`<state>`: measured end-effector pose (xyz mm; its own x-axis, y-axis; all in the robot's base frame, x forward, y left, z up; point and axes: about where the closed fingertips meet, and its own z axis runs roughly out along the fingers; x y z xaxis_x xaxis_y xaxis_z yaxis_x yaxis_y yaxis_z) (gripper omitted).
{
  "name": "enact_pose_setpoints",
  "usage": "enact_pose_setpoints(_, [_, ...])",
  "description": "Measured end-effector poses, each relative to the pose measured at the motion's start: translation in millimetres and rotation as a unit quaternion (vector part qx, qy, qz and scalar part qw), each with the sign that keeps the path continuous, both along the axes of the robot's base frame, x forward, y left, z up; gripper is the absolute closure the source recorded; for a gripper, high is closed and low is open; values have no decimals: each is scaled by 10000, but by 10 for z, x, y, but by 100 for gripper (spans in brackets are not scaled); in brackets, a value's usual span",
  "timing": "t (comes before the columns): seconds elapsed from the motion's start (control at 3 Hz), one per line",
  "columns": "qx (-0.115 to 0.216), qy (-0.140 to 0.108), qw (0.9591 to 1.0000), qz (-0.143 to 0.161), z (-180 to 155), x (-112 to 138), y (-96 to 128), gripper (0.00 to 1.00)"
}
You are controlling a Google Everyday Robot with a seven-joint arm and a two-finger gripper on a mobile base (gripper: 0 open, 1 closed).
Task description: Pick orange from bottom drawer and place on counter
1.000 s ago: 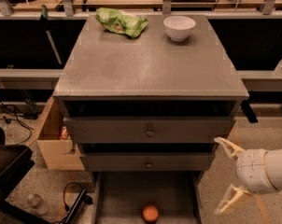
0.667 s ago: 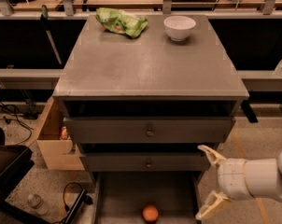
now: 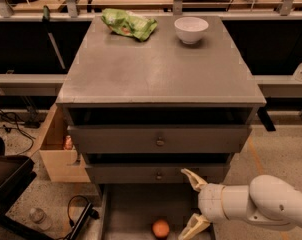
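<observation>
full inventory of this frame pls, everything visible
orange: 1, orange, in the bottom drawer
bottom drawer: 1, grey, pulled out, lowest
counter: 1, grey, cabinet top
snack bag: 1, green, counter rear left
bowl: 1, white, counter rear right
knobbed drawers: 2, grey, above bottom drawer
cardboard box: 1, brown, left of cabinet
bottle: 1, clear, floor lower left
gripper: 1, cream fingers open, over bottom drawer, beside orange, not touching

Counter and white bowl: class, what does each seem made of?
The counter looks like matte grey laminate or painted metal, scuffed. The white bowl seems glossy ceramic or plastic. The pincer hangs open over the bottom drawer, beside the orange.
</observation>
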<state>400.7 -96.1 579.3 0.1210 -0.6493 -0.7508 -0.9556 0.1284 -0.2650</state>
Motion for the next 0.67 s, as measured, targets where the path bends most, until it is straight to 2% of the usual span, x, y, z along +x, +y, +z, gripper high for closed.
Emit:
enact_pose_setpoints(0.33, [26, 33, 9998, 217, -456, 57, 307, 0])
enact_pose_setpoints(0.67, [26, 33, 9998, 217, -456, 57, 307, 0])
